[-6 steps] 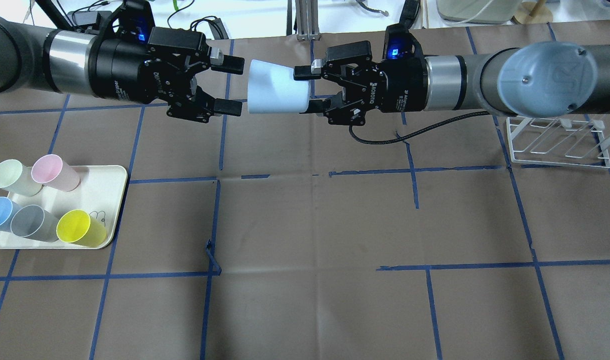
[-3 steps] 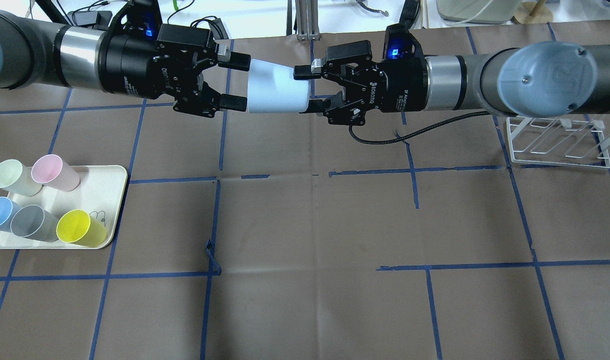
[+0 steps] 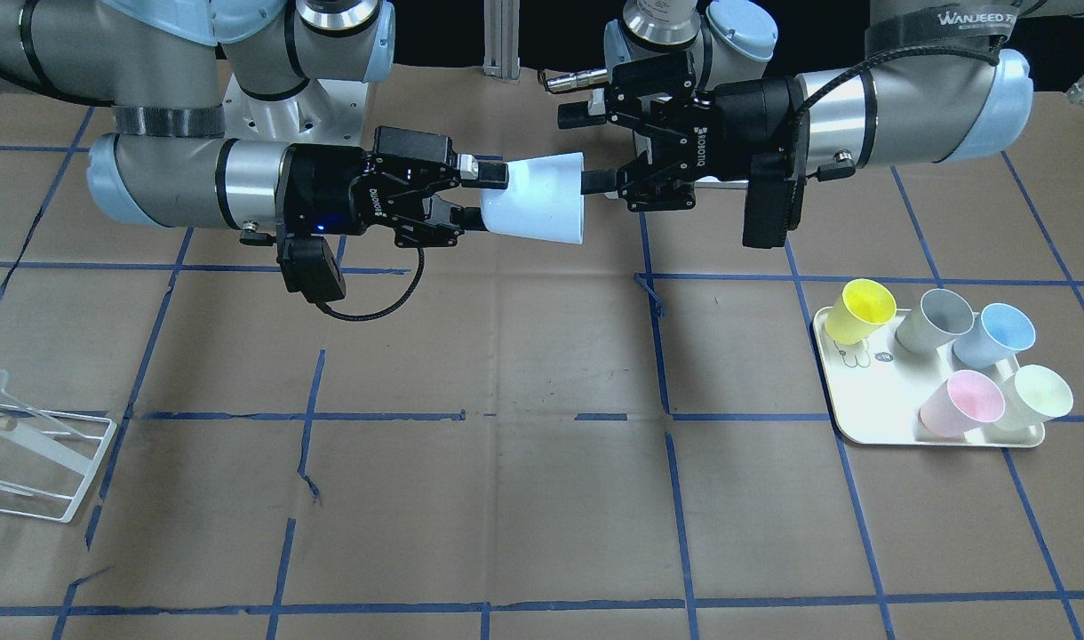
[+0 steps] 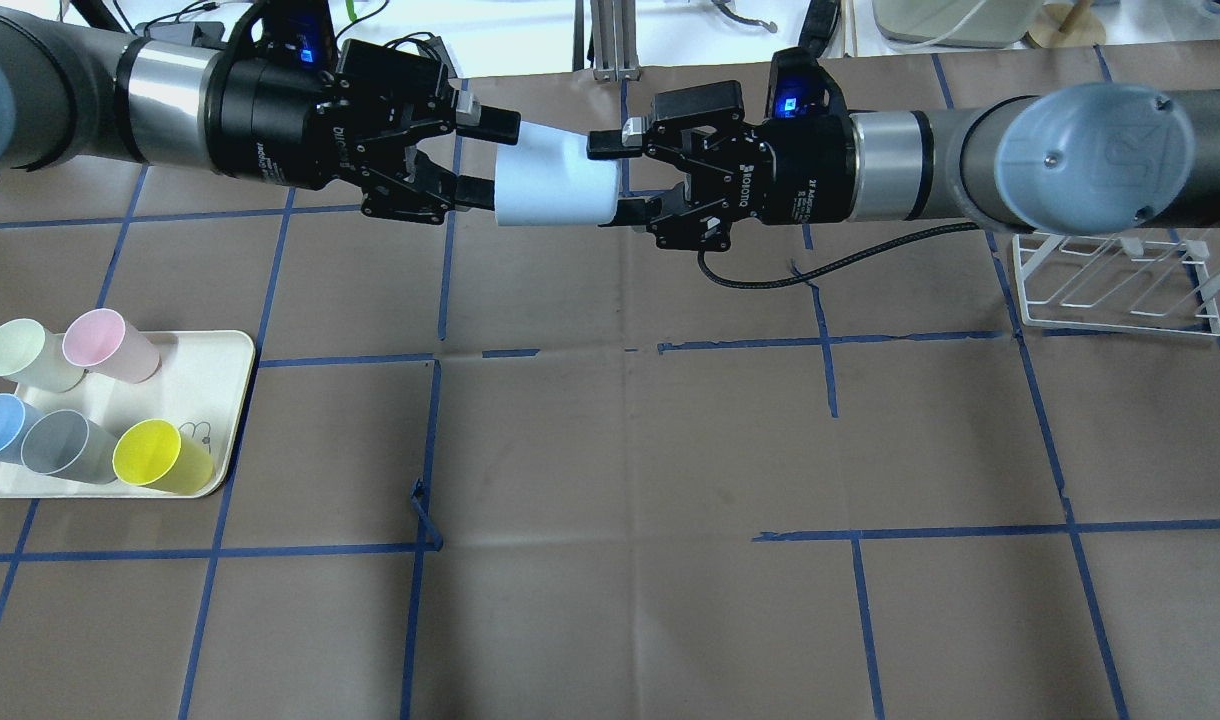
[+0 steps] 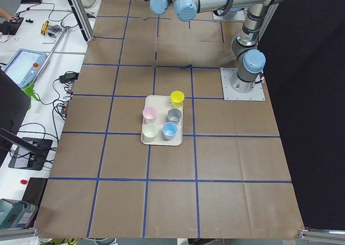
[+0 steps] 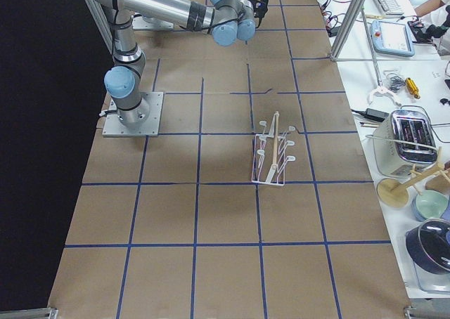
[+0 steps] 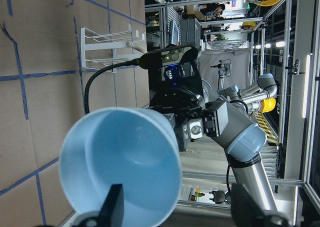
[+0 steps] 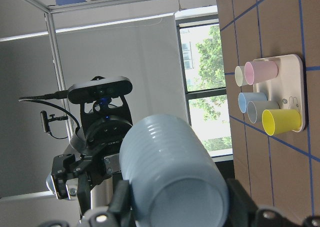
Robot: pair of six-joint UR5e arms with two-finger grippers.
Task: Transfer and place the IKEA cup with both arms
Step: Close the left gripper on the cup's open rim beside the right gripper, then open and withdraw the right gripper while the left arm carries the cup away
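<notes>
Mid-air hand-over, above the far middle of the table. The cup (image 4: 555, 178) lies on its side, clear of the table, wide rim toward the left arm, narrow base toward the right.

Holding side: right gripper (image 4: 611, 178), jaws clamped on the base end, one finger on either side. It alone carries the cup.

Taking side: left gripper (image 4: 488, 158), jaws apart, not yet gripping. Its fingers (image 4: 492, 125) are at the rim, one by the upper edge in the overhead view, the other meeting the mouth. The left wrist view shows one finger crossing the lower lip of the open mouth. Inside the wall or just in front of it, cannot tell.

Step, as I judge it: the take by the left arm, just short of closing. The tray (image 4: 215, 365) with five other cups is on the left, well apart. The rack (image 4: 1110, 295) is on the right.

Next move calls for the left jaws to close on the rim end, the right to let go only once that grip holds, then back off along the cup's axis. Thin tapered plastic, so a pinch may flex it or let it slip
</notes>
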